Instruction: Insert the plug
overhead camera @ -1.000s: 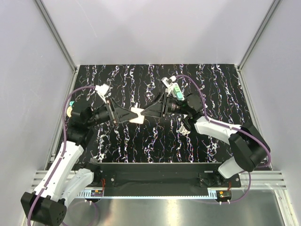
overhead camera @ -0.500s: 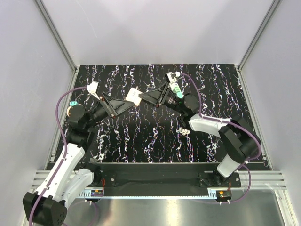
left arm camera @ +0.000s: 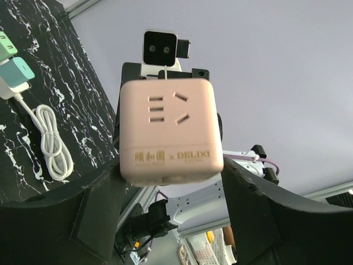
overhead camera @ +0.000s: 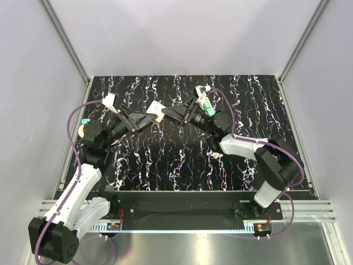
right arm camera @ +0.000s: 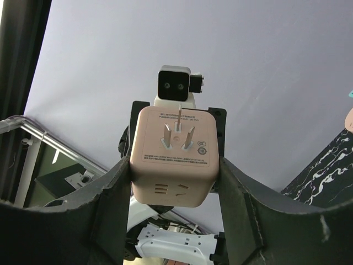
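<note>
top external: the left gripper [overhead camera: 148, 115] and the right gripper [overhead camera: 168, 113] meet nose to nose over the table [overhead camera: 165, 165], between its middle and its far edge. a pink adapter cube [overhead camera: 156, 110] sits between their tips. a power strip lies on the table near the far edge, right of the middle, just beside the right wrist and next to a teal block [overhead camera: 211, 112]. the right gripper has the plug, the pink cube.

left wrist: the cube [left arm camera: 171, 130] shows its socket face to this camera, with bare wall behind it, so it is up in the air. the left gripper [left arm camera: 168, 174] has a finger on each side of the cube, close at its lower corners. whether they press on it i cannot tell. the power strip is cut off by the top left edge of this view. it rests on the table beside the teal block [left arm camera: 17, 72], with a coiled white cord [left arm camera: 49, 143] nearer the camera.

right wrist: here the cube [right arm camera: 174, 154] shows its three prongs. the right gripper [right arm camera: 174, 165] is partly closed, fingers flat against two opposite sides, and holds the cube.

this looks like a pass of the cube from one gripper to the other. to do it well, the left fingers should land flat on two free faces, off the socket face and the prongs, and squeeze firmly before the right one lets go. keeping the cube square to both grippers would stop it twisting as the load changes over. the plug itself is already picked up: it is this cube.
</note>
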{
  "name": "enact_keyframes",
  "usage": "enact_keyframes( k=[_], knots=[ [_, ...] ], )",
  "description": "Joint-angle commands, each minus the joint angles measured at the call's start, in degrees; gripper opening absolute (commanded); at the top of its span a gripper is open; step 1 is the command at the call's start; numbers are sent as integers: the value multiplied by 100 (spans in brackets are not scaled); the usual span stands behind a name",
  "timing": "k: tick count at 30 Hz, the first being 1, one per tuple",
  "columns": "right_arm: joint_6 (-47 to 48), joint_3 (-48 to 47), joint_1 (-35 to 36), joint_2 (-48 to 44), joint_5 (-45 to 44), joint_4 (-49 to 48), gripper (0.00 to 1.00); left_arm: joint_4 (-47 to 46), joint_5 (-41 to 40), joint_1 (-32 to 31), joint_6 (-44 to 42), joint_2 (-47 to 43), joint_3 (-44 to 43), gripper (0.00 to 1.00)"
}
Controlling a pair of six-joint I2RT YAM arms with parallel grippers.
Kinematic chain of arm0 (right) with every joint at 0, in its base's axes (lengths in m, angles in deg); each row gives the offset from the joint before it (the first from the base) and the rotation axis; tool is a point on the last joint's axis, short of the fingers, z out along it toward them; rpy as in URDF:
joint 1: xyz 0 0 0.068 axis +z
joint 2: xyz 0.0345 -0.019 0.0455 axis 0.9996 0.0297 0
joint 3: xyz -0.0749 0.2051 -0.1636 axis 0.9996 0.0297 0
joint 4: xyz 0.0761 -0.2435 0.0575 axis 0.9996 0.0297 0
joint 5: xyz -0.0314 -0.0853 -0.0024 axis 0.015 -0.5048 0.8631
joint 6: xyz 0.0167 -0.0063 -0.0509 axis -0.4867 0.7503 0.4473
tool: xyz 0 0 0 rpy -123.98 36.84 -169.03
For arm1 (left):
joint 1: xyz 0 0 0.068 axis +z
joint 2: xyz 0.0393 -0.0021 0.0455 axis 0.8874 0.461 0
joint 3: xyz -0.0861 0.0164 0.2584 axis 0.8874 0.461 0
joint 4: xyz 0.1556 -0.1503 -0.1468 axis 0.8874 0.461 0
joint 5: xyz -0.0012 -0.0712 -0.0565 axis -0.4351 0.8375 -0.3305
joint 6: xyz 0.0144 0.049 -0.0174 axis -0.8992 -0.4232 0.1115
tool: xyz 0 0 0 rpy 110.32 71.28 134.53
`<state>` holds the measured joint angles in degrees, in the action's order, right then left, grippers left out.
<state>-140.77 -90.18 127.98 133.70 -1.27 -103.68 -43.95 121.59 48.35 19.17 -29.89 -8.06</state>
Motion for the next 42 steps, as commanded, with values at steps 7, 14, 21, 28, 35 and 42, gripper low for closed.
enact_keyframes(
  k=[7,14,21,28,35,42],
  knots=[
    [41,77,136,47,-152,-1563,0,-35,-356,-31,-224,-26,-128,42],
    [-20,454,110,-5,-231,-1545,46,1673,-646,22,-768,-26,-592,0],
    [-55,1201,-223,-400,436,-1528,95,6156,-864,769,-3832,824,-2946,0],
    [-186,1676,-584,-647,1481,-1519,100,7620,-2578,1007,-6523,862,-3987,0],
    [-372,1888,-619,-1155,2326,-1100,100,7647,-5303,1042,-7914,694,-3574,0],
    [559,1985,-628,-1982,2300,659,100,7103,-5182,2129,-8204,1344,-3495,0]
  ],
)
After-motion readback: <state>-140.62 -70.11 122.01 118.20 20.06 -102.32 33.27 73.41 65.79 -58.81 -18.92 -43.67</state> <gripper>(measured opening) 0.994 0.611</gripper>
